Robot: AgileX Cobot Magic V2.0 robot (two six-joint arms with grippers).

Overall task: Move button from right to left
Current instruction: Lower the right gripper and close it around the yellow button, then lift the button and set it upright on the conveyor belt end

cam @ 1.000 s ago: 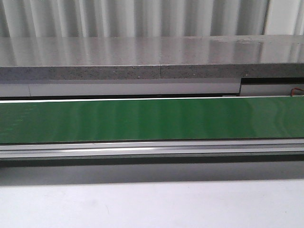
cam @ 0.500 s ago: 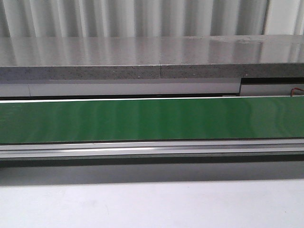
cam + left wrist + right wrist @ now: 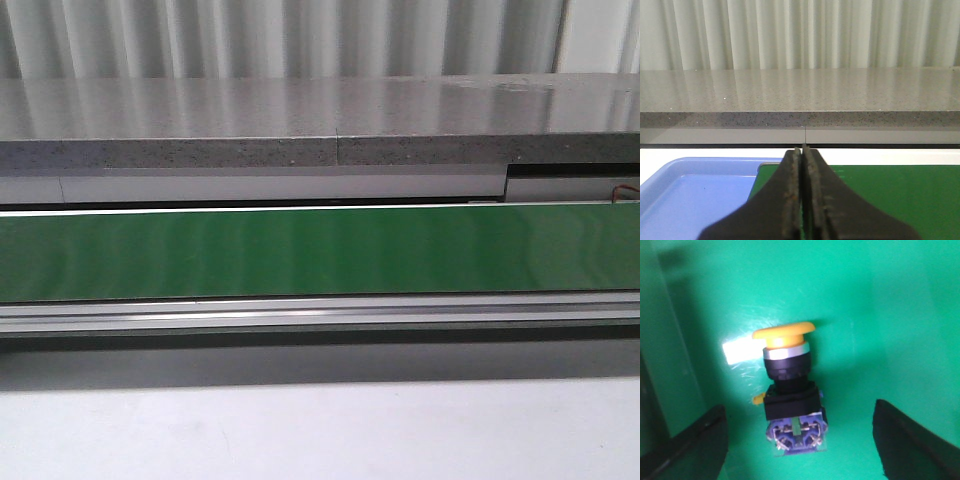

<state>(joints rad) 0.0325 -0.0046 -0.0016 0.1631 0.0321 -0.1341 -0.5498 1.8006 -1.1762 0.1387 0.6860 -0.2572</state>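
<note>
Green conveyor belt [image 3: 320, 250] looks unchanged from before; the button [image 3: 790, 390] lies between the right gripper's [image 3: 800, 440] spread fingers, the left gripper [image 3: 802, 200] closed.

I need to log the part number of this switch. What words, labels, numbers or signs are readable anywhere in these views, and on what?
None can be read.
The button: no lettering shows on its yellow cap, black collar or blue body; the picture is blurred.
Green belt, blue tray, grey stone ledge: all plain, no markings.
</note>
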